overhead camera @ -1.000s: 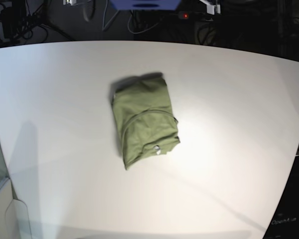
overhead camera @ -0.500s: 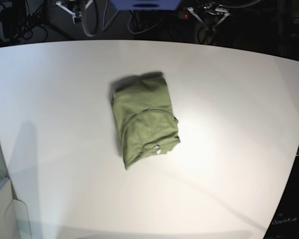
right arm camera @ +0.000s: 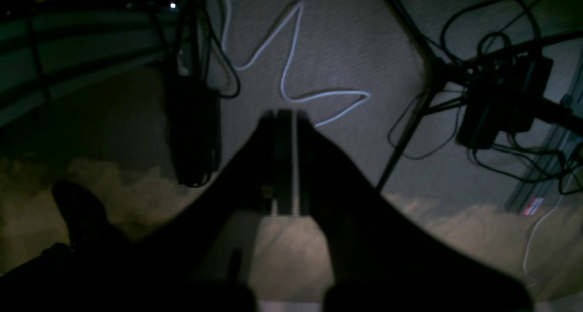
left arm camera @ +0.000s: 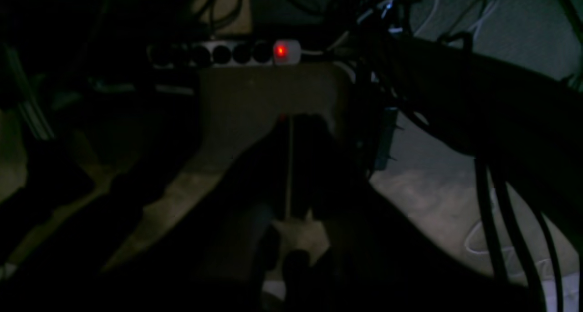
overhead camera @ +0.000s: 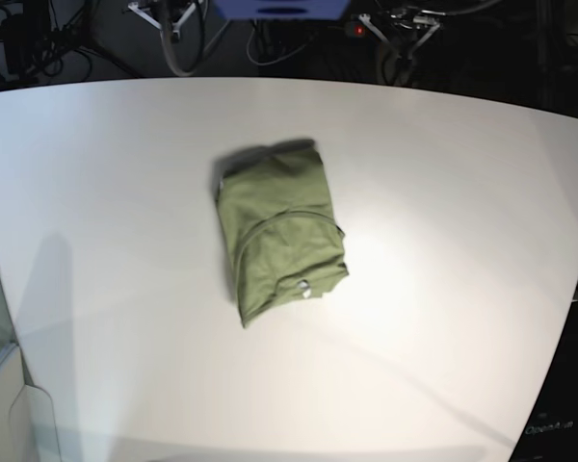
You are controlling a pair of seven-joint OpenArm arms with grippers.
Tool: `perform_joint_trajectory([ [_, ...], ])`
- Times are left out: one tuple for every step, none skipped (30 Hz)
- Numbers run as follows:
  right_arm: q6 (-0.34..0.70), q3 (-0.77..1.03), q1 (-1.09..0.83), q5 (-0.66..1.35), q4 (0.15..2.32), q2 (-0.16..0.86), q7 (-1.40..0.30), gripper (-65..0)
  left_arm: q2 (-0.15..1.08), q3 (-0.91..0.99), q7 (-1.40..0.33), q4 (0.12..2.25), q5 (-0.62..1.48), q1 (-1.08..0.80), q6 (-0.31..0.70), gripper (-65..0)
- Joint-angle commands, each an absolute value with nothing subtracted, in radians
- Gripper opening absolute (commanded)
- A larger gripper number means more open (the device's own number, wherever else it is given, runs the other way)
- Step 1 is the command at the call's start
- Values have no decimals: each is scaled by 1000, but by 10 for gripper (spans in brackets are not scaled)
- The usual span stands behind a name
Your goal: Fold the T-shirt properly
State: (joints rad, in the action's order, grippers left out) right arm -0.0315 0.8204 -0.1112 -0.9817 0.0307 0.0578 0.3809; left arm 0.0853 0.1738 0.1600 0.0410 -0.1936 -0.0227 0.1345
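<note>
**Folded T-shirt lies alone near the table's middle, both arms clear of it**

The T-shirt (overhead camera: 279,234) lies as a compact, layered packet a little toward the far edge of the white table (overhead camera: 462,241), well apart from every corner, its pale neck tag showing at the near end. It looks light, soft and limp: layers will likely slide over one another and sag if lifted by one point. A hold, if any is needed, seems best at two outer corners of a folded edge, pinching all layers together. The left gripper (left arm camera: 289,166) and right gripper (right arm camera: 284,166) are off the table, pointing at the cabled floor, their jaws drawn together on nothing. The fold appears essentially finished.
</note>
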Motion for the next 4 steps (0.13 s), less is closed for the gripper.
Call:
perform_joint_trajectory([
  [-45, 820, -114, -981, 31, 59, 390, -641, 90, 173, 163, 42, -182, -22, 136, -642],
  [-45, 820, -114, -981, 31, 58, 390, -641, 90, 173, 163, 42, -176, -22, 136, -642],
  [-45, 820, -114, -983, 31, 58, 390, -641, 90, 173, 163, 42, -176, -22, 136, -642],
  [-45, 820, -114, -983, 31, 56, 390, -641, 90, 173, 163, 42, -176, -22, 136, -642],
])
